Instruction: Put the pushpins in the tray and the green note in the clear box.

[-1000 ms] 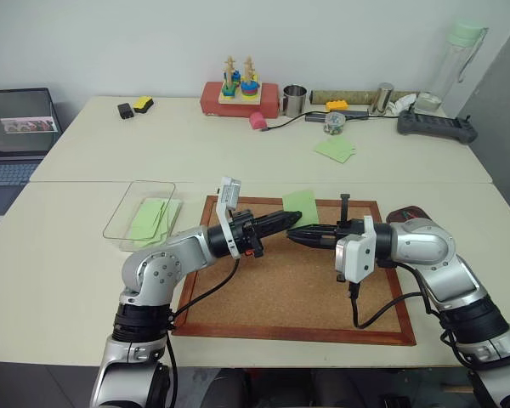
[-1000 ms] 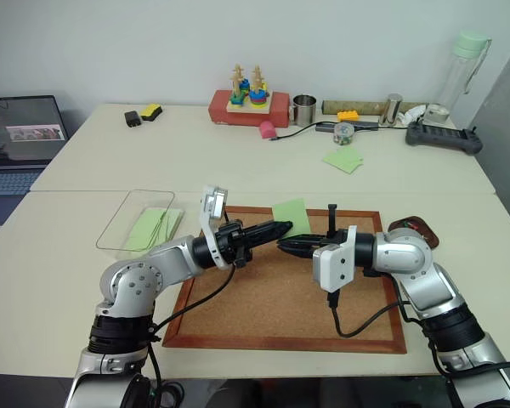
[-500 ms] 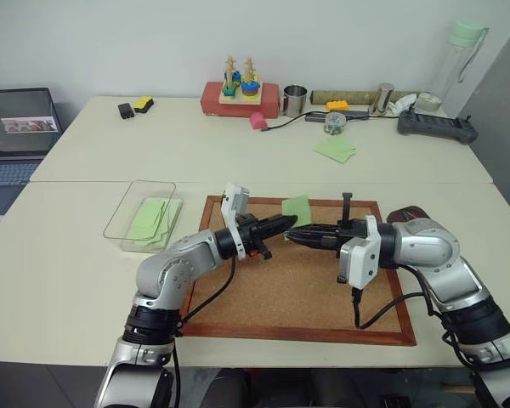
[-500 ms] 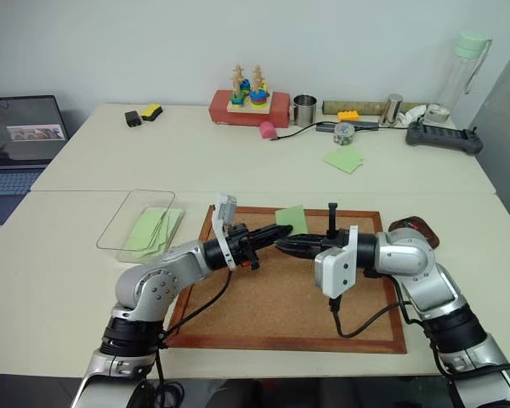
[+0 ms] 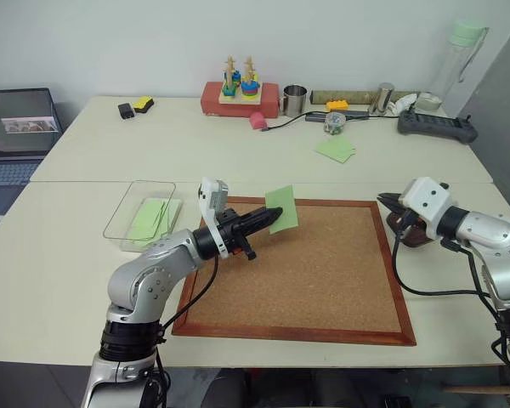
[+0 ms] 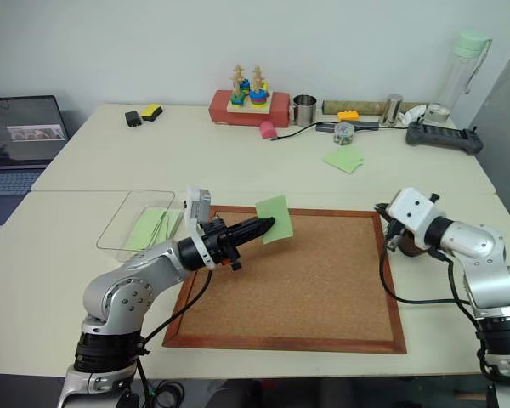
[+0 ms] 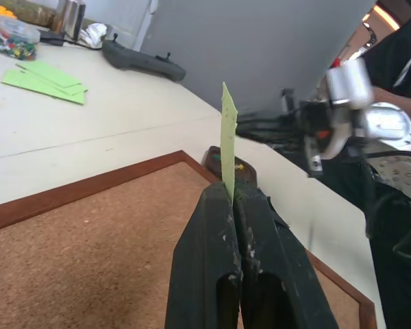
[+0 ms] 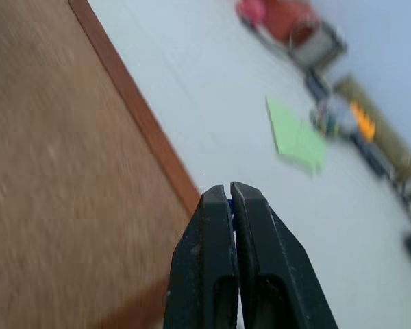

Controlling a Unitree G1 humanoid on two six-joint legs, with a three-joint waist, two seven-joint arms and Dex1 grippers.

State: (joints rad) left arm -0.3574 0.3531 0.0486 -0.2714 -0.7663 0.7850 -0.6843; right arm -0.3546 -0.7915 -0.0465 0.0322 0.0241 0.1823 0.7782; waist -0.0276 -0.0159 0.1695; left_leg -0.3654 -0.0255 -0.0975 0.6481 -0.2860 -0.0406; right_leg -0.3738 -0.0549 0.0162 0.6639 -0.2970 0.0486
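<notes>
Left gripper (image 5: 272, 219) pinches the green note (image 5: 282, 208) above the corkboard's (image 5: 323, 272) 11 o'clock corner. Left wrist view shows a yellow pushpin (image 7: 240, 166) in the tray (image 7: 216, 156). Right gripper (image 5: 384, 201), jaws closed, hangs beside the tray. Clear box (image 5: 136, 204) at 9 o'clock.

Cream table (image 5: 85, 263), corkboard (image 5: 314, 263), clear box (image 5: 140, 212), tray (image 5: 405, 231)

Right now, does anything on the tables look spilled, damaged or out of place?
Nothing spilled or damaged. The only unusual sight is the green note, held off the corkboard in the shut left gripper, on edge in the left wrist view. That fits the task.
</notes>
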